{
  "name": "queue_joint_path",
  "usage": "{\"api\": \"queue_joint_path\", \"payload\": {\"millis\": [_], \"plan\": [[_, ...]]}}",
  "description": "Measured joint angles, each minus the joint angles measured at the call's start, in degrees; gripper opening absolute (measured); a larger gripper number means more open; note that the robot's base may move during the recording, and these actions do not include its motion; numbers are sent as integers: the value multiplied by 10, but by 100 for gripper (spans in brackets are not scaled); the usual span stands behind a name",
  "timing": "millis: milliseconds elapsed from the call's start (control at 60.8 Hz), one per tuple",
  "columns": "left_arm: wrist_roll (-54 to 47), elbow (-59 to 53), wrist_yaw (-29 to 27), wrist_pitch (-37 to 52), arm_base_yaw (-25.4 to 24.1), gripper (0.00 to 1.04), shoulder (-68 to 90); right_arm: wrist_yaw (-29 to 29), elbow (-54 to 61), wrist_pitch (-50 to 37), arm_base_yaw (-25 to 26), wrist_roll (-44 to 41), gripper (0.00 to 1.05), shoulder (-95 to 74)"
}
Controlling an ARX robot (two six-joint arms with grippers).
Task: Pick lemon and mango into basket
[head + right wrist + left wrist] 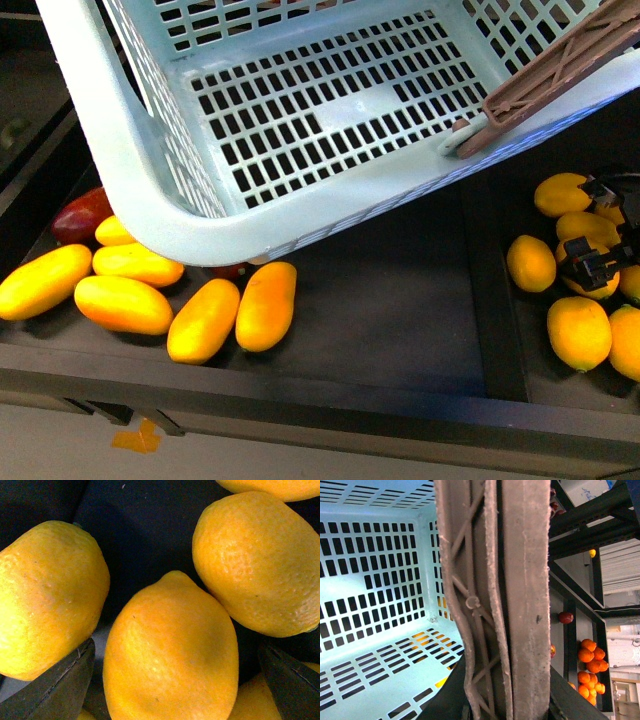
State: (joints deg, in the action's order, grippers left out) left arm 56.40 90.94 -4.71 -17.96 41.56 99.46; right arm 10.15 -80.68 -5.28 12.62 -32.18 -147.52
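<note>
The light teal basket [170,200] hangs tilted over the back of the shelf, with nothing inside it. My left gripper [505,711] is shut on its brown handle [515,605], and the basket's lattice floor [370,580] shows beside it. Several mangoes [265,305] lie at the front left, partly under the basket. Several lemons [530,262] lie in the right compartment. My right gripper [597,262] is low among them and open. One lemon [170,650] sits between its dark fingers [60,690], which are apart from it on both sides.
A dark red fruit [80,215] lies behind the mangoes at the far left. A raised black divider [495,300] separates the mango and lemon compartments. The shelf's front lip [300,400] runs along the bottom. Tangerines [590,655] fill a further bin.
</note>
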Motion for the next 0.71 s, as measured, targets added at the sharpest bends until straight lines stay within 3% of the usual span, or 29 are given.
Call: {"api": "queue_joint_path", "payload": {"millis": [707], "plan": [[0,0,0,0,0,19,0,-18,-28,24,-4,-19,96,-21]]}}
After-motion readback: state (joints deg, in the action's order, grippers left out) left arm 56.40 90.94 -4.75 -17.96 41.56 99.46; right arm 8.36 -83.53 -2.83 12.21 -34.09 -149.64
